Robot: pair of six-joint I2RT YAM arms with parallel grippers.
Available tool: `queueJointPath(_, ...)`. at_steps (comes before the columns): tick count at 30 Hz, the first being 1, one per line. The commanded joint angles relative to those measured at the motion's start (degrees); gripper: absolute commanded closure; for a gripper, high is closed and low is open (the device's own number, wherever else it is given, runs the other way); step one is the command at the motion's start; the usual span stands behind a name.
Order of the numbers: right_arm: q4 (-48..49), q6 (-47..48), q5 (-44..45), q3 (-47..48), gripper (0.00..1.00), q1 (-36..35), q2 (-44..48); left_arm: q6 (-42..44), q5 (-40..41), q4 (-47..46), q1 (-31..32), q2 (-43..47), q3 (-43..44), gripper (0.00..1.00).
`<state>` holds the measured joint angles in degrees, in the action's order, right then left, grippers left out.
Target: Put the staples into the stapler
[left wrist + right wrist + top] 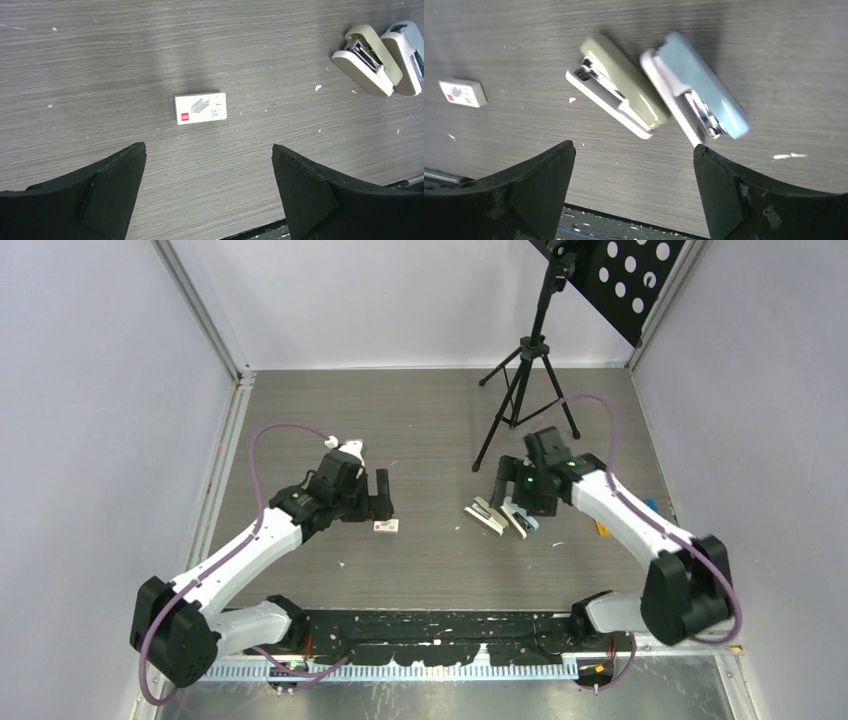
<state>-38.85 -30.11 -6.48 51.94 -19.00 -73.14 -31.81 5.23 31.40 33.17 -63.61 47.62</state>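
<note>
Gaping empty, left end effector (208, 146) near flat cardboard staples (200, 108), right end effector (634, 145) near 2 staplers (619, 86) (696, 82)

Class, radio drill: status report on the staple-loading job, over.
Left claw open, empty, above staple box. Right claw open, empty, above olive stapler and blue stapler, lying side by side. Nothing blocking either.

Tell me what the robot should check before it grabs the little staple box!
1. Left gripper open: ok, jaws wide, nothing between them.
2. Staple box lying flat and alone, just ahead of that gripper: ok.
3. Box lid open: no, it looks closed.
4. Right gripper open: ok, nothing held.
5. Room to grab one stapler alone: not ok, the olive-green stapler and the blue stapler lie close side by side.
</note>
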Motion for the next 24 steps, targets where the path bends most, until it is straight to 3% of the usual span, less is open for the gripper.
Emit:
queueJointPath(1,-1.8,4.5,5.3,9.0,0.09,-7.6,-8.1,-1.0,-6.2,-2.7,-0.3,-1.8,2.9,0.0)
queueJointPath(7,-2.8,9.2,9.6,14.5,0.1,-11.0,-18.3,-1.1,-6.6,-2.9,-0.3,-0.9,2.2,0.0)
queueJointPath(15,-7.4,15.6,5.0,24.8,0.16,-11.7,-30.7,-1.5,-8.2,-3.2,-0.3,0.6,0.3,0.0)
queueJointPath(24,-9.7,15.6,2.9,24.8,0.16,-16.5,-34.2,-1.6,-8.7,-3.6,-0.3,1.2,-0.5,0.01)
